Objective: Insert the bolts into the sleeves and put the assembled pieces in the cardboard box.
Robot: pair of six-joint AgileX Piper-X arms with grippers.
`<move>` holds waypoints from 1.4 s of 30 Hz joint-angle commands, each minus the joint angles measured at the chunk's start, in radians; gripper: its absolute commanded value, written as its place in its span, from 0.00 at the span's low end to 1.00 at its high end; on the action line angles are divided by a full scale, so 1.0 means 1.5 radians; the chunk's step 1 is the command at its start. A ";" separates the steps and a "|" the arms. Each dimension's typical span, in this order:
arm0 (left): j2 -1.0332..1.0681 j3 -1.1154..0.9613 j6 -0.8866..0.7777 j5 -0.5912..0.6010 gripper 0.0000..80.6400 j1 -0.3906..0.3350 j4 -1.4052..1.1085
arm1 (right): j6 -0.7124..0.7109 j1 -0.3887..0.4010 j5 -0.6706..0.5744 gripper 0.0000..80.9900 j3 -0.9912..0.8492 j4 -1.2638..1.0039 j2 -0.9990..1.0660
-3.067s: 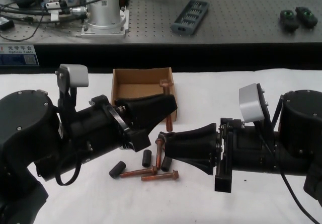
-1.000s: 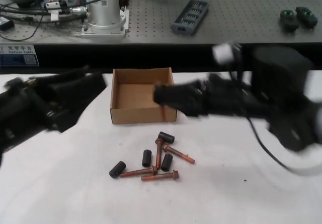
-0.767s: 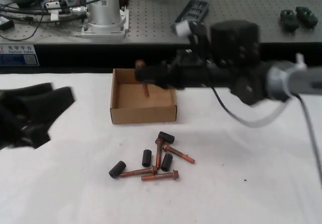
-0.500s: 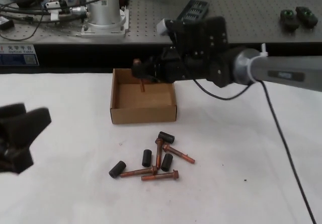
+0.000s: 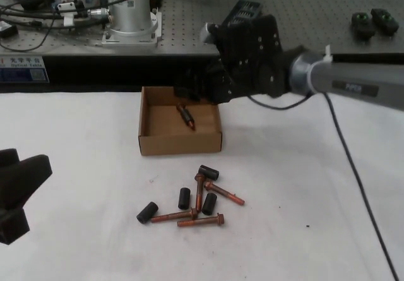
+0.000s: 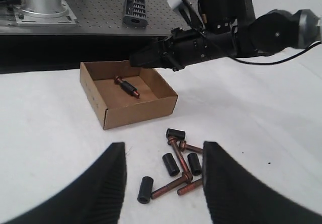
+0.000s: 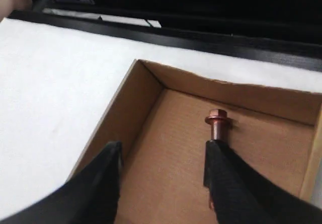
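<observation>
Right gripper (image 7: 162, 151), jaws released, hangs over cardboard box (image 6: 141, 110); assembled piece (image 6: 127, 85) lies inside. Loose bolts (image 6: 171, 184) and sleeves (image 6: 170, 164) lie nearside of box (left gripper (image 6: 163, 151), jaws spread, is nearer).

The high camera looks down over the table (image 5: 315, 199); both wrist cameras face the cardboard box (image 5: 180, 143), the right one from close above.

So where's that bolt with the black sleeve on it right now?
In the high view, the sleeved bolt lies on the floor of the cardboard box, beneath the right gripper, apart from the loose bolts and sleeves in front.
</observation>
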 commanded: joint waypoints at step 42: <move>0.808 -0.386 0.633 -0.021 0.43 -0.201 0.078 | -0.025 0.031 -0.080 0.31 0.860 -0.025 -0.873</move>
